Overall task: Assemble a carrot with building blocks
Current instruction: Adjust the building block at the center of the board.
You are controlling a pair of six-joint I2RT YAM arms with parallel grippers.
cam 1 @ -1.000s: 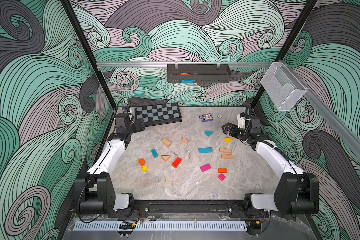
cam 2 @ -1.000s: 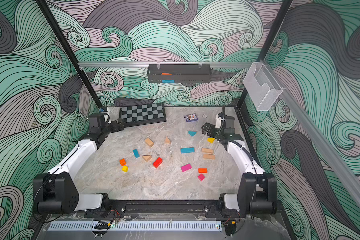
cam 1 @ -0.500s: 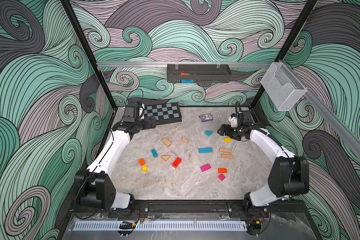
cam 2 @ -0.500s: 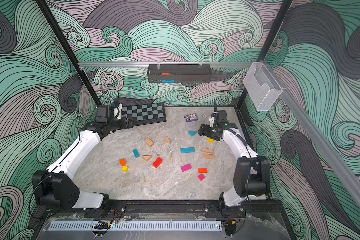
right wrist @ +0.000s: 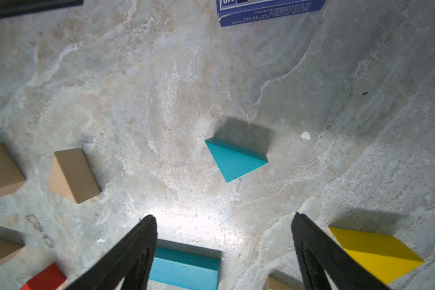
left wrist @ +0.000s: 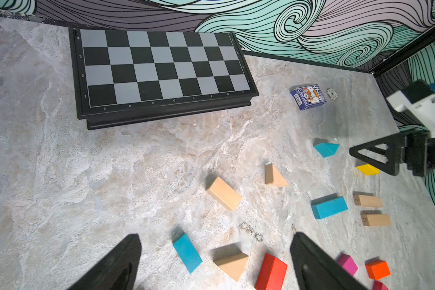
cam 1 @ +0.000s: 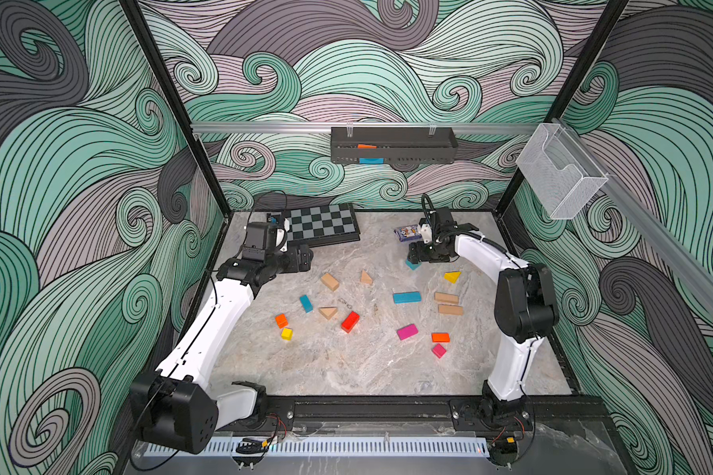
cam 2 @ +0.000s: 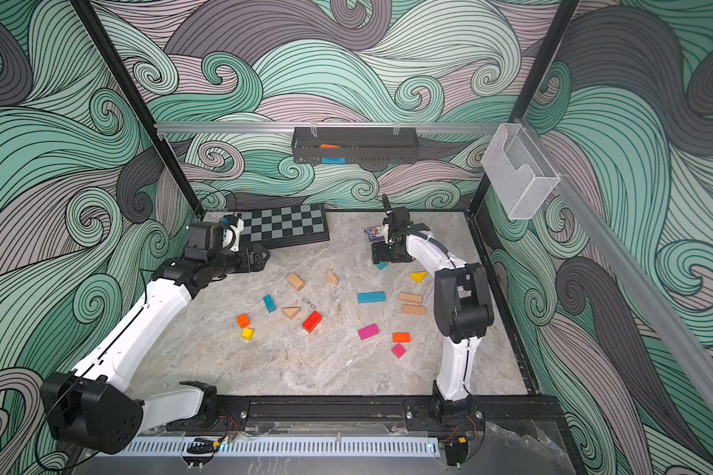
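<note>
Near edge: the left arm [cam 1: 219,320] and right arm [cam 1: 519,304] had unfolded from their low crouch at the table sides of a second before. The upper links now stood steep.

Near blocks, none shifted on the marble table [cam 1: 346,374]:
- The pink cube [cam 1: 439,350] lay with the orange block [cam 1: 440,337] just behind it, and the pink bar [cam 1: 407,331] was near.
- The yellow cube [cam 1: 286,333] lay just beside the orange cube [cam 1: 281,320].
- The red bar [cam 1: 350,321] lay alone.

Mid-table, also unmoved:
- On the left lay the flat tan wedge [cam 1: 327,312] and the short teal bar [cam 1: 306,303].
- On the right lay the long teal bar [cam 1: 406,297] and two tan bars [cam 1: 446,297], side by side.
- Behind these were the tan block [cam 1: 329,281], the upright tan wedge [cam 1: 365,277] and the yellow wedge [cam 1: 452,276].

All lay loose and separate; nothing was joined.

The left gripper [cam 1: 303,260] had come inward from the board's near left corner. It hung over bare marble short of the tan block. Its jaws were spread wide and empty, and its fingers [left wrist: 116,263] touched nothing.

The right gripper [cam 1: 415,257] had slid inward from beside the yellow wedge and now stood over the teal wedge [cam 1: 413,265], partly hiding it in both top views. Its jaws were released, with nothing between them. In the wrist view the teal wedge lay flat on the marble, ahead of the fingertips [right wrist: 146,226] and untouched.

Far edge: the chequered board [cam 1: 320,224] and the blue card box [cam 1: 406,233] were where they had been.
</note>
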